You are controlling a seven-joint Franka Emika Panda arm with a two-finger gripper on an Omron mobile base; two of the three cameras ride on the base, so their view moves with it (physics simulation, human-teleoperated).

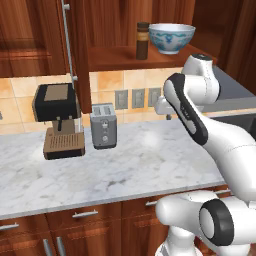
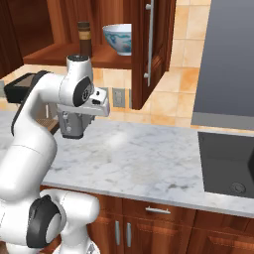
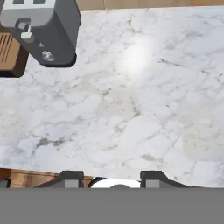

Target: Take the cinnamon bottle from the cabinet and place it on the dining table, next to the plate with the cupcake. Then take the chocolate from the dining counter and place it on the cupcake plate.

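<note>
Your claw [image 3: 111, 177] hung over the marble counter [image 3: 144, 109] with its two dark tips spread wide apart and nothing between them. It pointed down at bare stone, with the grey toaster [image 3: 46, 30] off to one side of the hand view and the wooden foot of the coffee machine [image 1: 56, 120] just beyond it.

Above and behind the arm, the cabinet [image 1: 80, 55] stood with its door swung open. The cinnamon bottle [image 1: 142, 41] sat upright on the shelf, untouched, just beside the white-and-blue bowl [image 1: 171, 37].

The risks from here, as I judged them: the bottle was slim and tall, so a reach that came in off-centre could tip it or knock it into the bowl. You would also have needed to keep the tips spread while reaching in, or they would have pushed the bottle back. The open door edge and its silver handle [image 2: 149, 42] stood close to the arm's path upward.
</note>
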